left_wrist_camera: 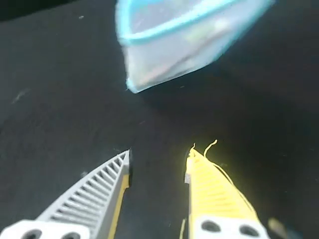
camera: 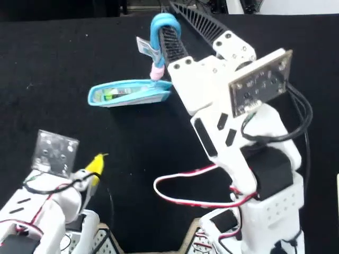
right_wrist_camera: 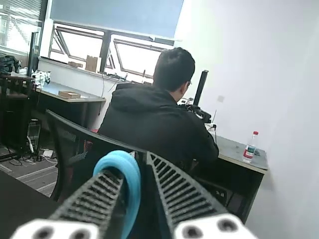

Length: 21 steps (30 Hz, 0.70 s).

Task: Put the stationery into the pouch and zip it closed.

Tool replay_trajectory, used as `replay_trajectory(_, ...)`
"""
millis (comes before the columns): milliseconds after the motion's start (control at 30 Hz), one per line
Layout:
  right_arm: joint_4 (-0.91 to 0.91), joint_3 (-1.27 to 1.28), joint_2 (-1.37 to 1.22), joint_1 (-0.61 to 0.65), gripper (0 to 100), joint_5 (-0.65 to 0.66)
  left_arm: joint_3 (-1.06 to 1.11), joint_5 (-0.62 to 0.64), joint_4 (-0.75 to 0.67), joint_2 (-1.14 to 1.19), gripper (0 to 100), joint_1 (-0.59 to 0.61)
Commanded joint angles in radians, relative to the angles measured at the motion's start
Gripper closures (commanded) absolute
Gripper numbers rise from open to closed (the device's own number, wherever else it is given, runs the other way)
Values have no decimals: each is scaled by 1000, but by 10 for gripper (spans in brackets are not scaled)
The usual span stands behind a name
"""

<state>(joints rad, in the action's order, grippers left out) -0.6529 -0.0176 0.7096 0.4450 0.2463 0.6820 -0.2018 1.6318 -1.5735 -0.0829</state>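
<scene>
A translucent light-blue pouch [camera: 130,92] with a green item showing through it hangs lengthwise above the black table. A pink link joins its right end to a blue loop strap [camera: 163,24]. My right gripper [camera: 168,24] is shut on that strap above the pouch; in the right wrist view the blue strap [right_wrist_camera: 122,181] sits squeezed between the black ribbed fingers [right_wrist_camera: 177,191], gripper [right_wrist_camera: 137,160]. My left gripper [camera: 95,165] is low at the front left, open, with its grey and yellow fingers [left_wrist_camera: 214,194] apart and nothing between them, gripper [left_wrist_camera: 159,154]. The pouch [left_wrist_camera: 184,37] hangs just ahead of it.
A white tag [camera: 144,46] hangs by the strap. The black table [camera: 63,58] is bare to the left and behind the pouch. A red-and-white cable [camera: 180,188] loops off the right arm's base. A seated person [right_wrist_camera: 154,129] is in the room behind.
</scene>
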Motion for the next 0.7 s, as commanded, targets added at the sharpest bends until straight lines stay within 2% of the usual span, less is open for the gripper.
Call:
replay_trajectory(0, -2, -104, -12, -12, 988, 6, 87, 11, -110, -29, 812, -68)
replay_trajectory(267, -9, -157, -12, -11, 988, 6, 303, 12, -575, -29, 812, 104)
replay_trajectory(400, -48, -162, -12, -5, 988, 6, 432, 12, -779, -28, 812, 145)
replay_trajectory(500, -48, -162, -12, 61, 988, 6, 495, 20, -905, -28, 812, 140)
replay_trajectory(667, -43, -162, -12, 192, 988, 54, 522, 161, -1030, -26, 811, 139)
